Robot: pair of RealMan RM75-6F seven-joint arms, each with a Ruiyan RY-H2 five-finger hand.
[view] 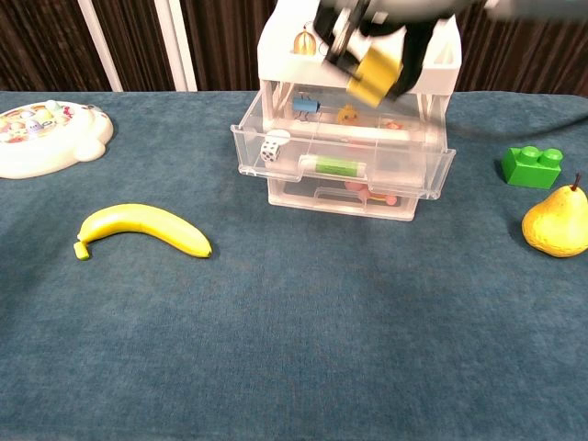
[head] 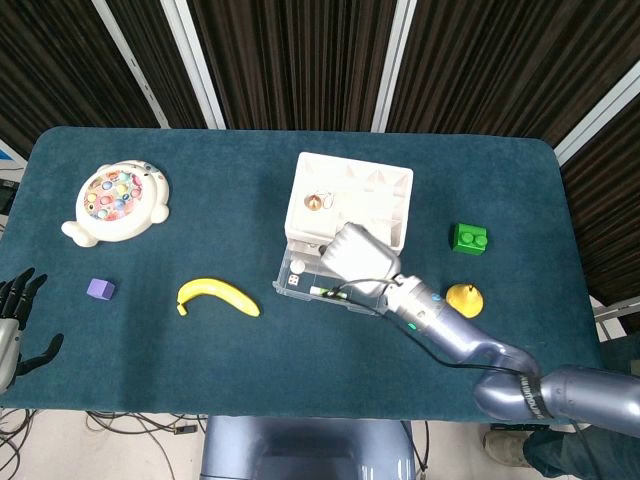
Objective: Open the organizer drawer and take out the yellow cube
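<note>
Fingers of my right hand pinch the yellow cube, holding it in the air above the open drawer of the white organizer. Inside the drawer lie a white die and a green tube. My left hand hangs off the table's near left edge, fingers spread and holding nothing. On the blue cloth lie a banana, a pear and a green brick.
</note>
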